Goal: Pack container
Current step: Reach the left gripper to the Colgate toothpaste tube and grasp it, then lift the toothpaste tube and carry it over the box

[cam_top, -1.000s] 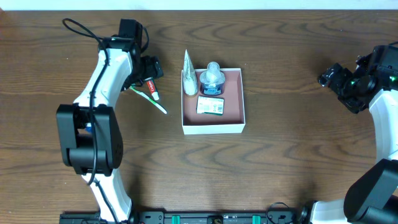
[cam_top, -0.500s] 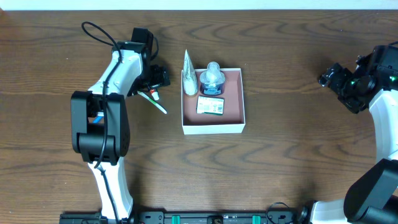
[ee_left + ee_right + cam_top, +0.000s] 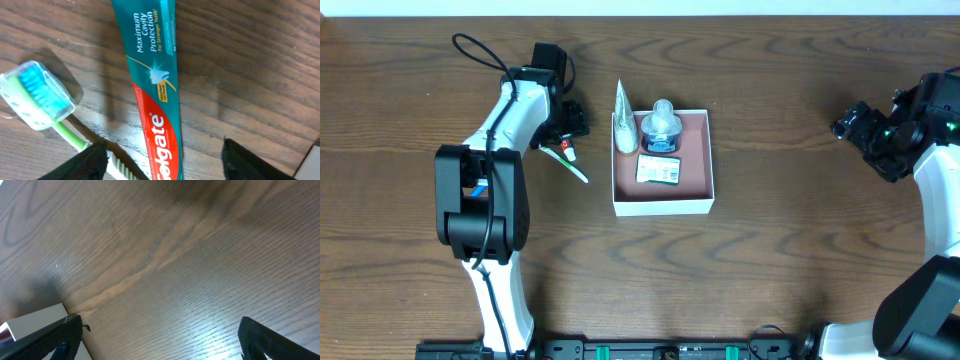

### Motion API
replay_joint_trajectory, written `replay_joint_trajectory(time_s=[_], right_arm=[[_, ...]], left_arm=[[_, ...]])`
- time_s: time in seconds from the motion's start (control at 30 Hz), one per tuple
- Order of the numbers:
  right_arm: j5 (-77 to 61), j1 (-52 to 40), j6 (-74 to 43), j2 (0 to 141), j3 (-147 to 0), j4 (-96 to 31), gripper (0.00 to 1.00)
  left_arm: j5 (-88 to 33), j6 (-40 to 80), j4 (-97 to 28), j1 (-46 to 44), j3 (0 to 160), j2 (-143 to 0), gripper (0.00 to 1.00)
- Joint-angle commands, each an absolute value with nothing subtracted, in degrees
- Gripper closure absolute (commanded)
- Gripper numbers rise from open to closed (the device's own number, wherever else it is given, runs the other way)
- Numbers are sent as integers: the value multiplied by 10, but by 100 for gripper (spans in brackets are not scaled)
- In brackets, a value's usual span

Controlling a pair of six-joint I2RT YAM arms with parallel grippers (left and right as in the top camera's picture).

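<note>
The white container (image 3: pixel 663 204) with a pinkish-brown floor sits at the table's middle. It holds a blue-and-clear bottle (image 3: pixel 660 128), a small green-and-white packet (image 3: pixel 658 170) and a white tube (image 3: pixel 624 122) leaning on its left wall. Left of it lie a Colgate toothpaste tube (image 3: pixel 155 75) and a green toothbrush (image 3: pixel 572 168) with a capped blue head (image 3: pixel 37 95). My left gripper (image 3: pixel 568 128) is open, its jaws low on either side of the toothpaste tube (image 3: pixel 566 150). My right gripper (image 3: pixel 855 128) is open and empty at the far right.
Dark wood table (image 3: pixel 770 260) all round. A corner of the white container (image 3: pixel 35 325) shows at the lower left of the right wrist view. A black cable (image 3: pixel 470 50) loops behind the left arm.
My left arm swung right toward the toothpaste and toothbrush about a second ago, then held nearly still. The right arm has not moved.
</note>
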State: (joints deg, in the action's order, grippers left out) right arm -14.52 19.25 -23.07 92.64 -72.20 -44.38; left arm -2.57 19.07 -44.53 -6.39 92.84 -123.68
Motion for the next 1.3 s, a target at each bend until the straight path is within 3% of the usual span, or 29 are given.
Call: replay_joint_trajectory(time_s=[0.0, 0.3, 0.53, 0.63, 0.93, 1.27], right_arm=[[-143, 196, -236, 928, -722, -445, 1], [-143, 196, -236, 928, -722, -445, 1], [-143, 196, -236, 928, -722, -445, 1], [-143, 196, -236, 928, -722, -445, 1], [-143, 196, -236, 928, -722, -445, 1], [-143, 196, -236, 928, -722, -445, 1]], left_arm=[[-18, 185, -443, -63, 940, -1248, 33], [-19, 185, -447, -63, 940, -1274, 52], [-19, 185, -447, -63, 940, -1278, 85], [-19, 185, -452, -63, 940, -1276, 94], [-19, 184, -507, -63, 969, -1220, 94], [-73, 154, -544, -79, 997, -1026, 94]])
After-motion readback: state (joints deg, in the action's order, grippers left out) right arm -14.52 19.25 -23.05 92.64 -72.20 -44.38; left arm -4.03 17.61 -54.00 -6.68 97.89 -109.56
